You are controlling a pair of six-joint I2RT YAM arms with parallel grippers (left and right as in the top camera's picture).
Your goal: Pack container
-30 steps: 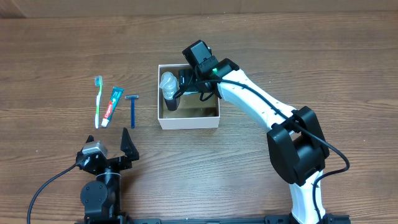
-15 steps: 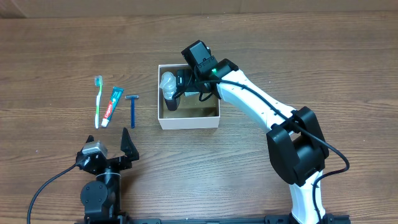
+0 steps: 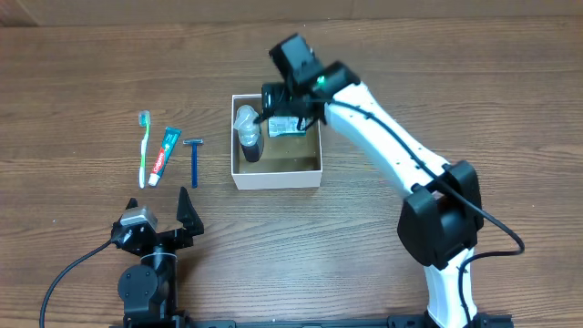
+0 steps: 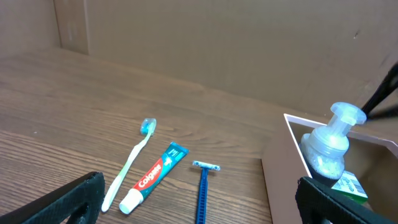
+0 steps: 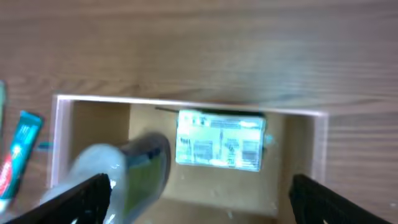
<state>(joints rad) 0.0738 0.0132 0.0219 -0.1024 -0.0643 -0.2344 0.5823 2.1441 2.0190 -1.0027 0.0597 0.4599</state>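
Overhead view: the container (image 3: pixel 276 179), a square, shallow, white-walled box with a brown floor, sits on the bench (image 3: pixel 91 64) directly beneath the right jaws, which hang over its far part. The right wrist view shows these jaws released: the fingers (image 5: pixel 81 196) are spread wide at the lower corners of the frame, with nothing between them. Below them, roughly centred between the fingers, a small white-and-green carton (image 5: pixel 219 140) lies flat on the container floor, close to the far wall. Left of the carton, a dark spray bottle with a clear cap (image 3: pixel 248 132) stands in the container's left part; whether bottle and carton touch cannot be determined. The left jaws are likewise released, spread wide and empty, low near the front bench edge and well apart from the container. Ahead of the left jaws, three items lie on the bench just beside one another: a toothbrush (image 4: pixel 130 165), a toothpaste tube (image 4: pixel 152 177) and a blue razor (image 4: pixel 202 186). The container stands ahead and to the right of these jaws.
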